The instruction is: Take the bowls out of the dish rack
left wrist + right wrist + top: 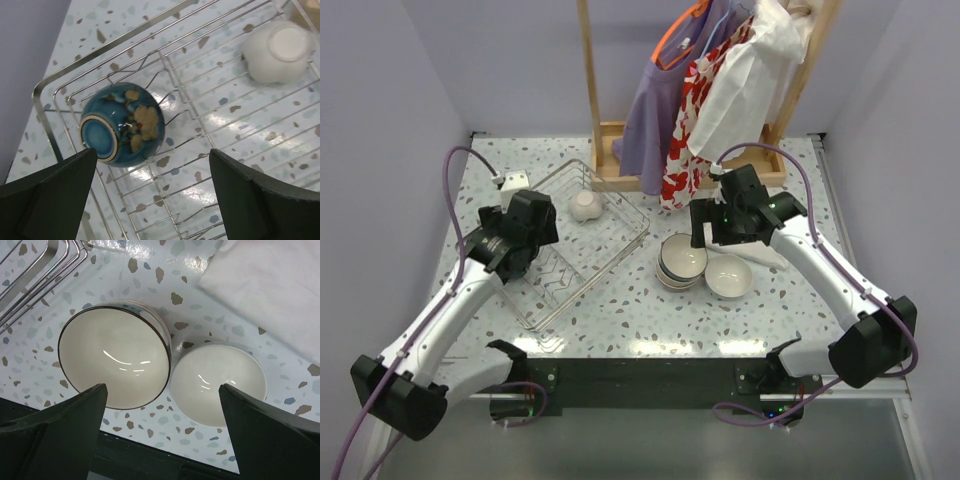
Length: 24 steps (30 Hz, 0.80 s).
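Observation:
The silver wire dish rack (598,256) lies left of centre. A white bowl (586,205) sits upside down at its far end. In the left wrist view a dark blue patterned bowl (122,125) lies on its side among the rack (50,85) wires, with the white bowl (278,50) further off. My left gripper (152,200) hangs open just above the blue bowl. On the table right of the rack stand a stack of bowls (681,260) and a single white bowl (729,276). My right gripper (162,440) is open and empty above the stack's cream bowl (115,360) and the white bowl (217,385).
A wooden clothes stand (610,140) with hanging garments stands at the back. A white cloth (270,285) lies on the table just beyond the bowls. The small white block (513,181) by the rack's far left corner is part of my left arm. Walls close in on both sides.

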{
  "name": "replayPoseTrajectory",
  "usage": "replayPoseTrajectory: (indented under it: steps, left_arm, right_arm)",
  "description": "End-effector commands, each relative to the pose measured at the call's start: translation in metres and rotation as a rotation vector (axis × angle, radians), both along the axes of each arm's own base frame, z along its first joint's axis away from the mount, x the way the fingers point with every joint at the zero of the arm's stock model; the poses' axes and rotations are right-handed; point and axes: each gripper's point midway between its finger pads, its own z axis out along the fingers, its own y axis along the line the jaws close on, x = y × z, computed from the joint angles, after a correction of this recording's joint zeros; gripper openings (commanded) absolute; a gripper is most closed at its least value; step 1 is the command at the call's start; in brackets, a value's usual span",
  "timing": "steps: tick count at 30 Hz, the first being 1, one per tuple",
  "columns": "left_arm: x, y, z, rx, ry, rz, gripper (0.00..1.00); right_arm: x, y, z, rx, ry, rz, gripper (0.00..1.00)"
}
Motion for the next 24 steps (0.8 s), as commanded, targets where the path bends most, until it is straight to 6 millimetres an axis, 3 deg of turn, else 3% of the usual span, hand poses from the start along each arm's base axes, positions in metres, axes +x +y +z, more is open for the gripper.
replayPoseTrajectory:
  steps: [1,15,20,24]
  left_arm:
    - [-0.01,0.036,0.003,0.149,0.061,0.218,1.0]
    - [0.028,0.037,-0.03,0.227,0.146,0.342,1.0]
    - [0.043,0.038,-0.034,0.293,0.209,0.36,1.0]
    - [0.043,0.043,-0.039,0.343,0.28,0.388,1.0]
  right_arm:
    - [0.002,-0.003,0.015,-0.008,-0.071,0.03,0.99]
    - [-0.002,0.012,0.017,0.058,-0.105,0.14,0.99]
    - [-0.006,0.007,0.014,0.029,-0.117,0.175,0.99]
    - [-0.006,0.005,0.015,0.014,-0.137,0.191,0.99]
